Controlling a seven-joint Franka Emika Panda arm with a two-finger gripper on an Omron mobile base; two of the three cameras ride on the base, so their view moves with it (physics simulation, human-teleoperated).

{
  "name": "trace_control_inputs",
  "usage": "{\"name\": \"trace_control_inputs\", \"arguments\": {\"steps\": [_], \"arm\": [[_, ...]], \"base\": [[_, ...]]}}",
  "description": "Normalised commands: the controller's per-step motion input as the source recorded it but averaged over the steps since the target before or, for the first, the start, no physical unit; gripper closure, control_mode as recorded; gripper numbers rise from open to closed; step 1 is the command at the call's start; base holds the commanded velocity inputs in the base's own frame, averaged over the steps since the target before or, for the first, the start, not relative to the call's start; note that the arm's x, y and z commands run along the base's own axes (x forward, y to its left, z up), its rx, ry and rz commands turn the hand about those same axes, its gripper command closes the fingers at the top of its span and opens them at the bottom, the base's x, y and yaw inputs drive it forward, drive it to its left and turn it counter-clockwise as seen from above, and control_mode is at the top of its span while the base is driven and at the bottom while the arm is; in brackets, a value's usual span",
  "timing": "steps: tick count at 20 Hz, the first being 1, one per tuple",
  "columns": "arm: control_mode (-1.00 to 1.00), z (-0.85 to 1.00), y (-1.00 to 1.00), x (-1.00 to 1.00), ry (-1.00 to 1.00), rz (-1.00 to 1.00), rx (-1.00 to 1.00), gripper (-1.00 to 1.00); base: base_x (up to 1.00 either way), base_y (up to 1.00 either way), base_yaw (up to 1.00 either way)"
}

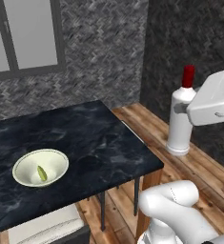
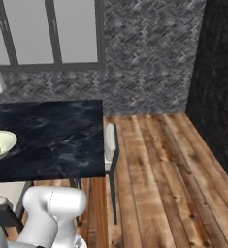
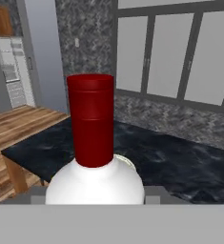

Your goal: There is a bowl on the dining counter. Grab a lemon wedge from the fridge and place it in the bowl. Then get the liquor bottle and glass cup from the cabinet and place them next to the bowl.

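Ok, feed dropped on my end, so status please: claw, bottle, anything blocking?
Claw shut on liquor bottle, carried upright, off the dining counter. Lemon wedge in bowl. Counter beside bowl bare, nothing blocking.

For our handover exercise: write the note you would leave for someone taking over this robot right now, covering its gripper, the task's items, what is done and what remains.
Gripper: shut on the liquor bottle, held upright in the air off the right end of the dining counter, over the wooden floor.
Bowl stands on the counter, lemon wedge inside it.
Done: wedge in bowl; bottle fetched.
Left: set the bottle beside the bowl, then fetch the glass cup from the cabinet and place it there too.
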Motion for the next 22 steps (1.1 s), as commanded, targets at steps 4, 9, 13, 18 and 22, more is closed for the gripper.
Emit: {"name": "trace_control_inputs", "arguments": {"steps": [4, 9, 13, 18, 22], "arm": [[-1.00, -0.02, 0.05, 0.32, 0.04, -0.01, 0.02, 1.00], [-1.00, -0.21, 0.00, 0.68, 0.02, 0.01, 0.09, 1.00], [-1.00, -0.51, 0.04, 0.63, 0.00, 0.17, 0.14, 1.00], [-1.00, -0.61, 0.21, 0.56, 0.00, 0.23, 0.15, 1.00], [-1.00, -0.66, 0.36, 0.45, -0.03, 0.22, 0.08, 1.00]], "base": [[0.32, 0.09, -0.02], [0.00, 0.00, 0.00], [0.00, 0.00, 0.00], [0.00, 0.00, 0.00], [0.00, 0.00, 0.00]]}}
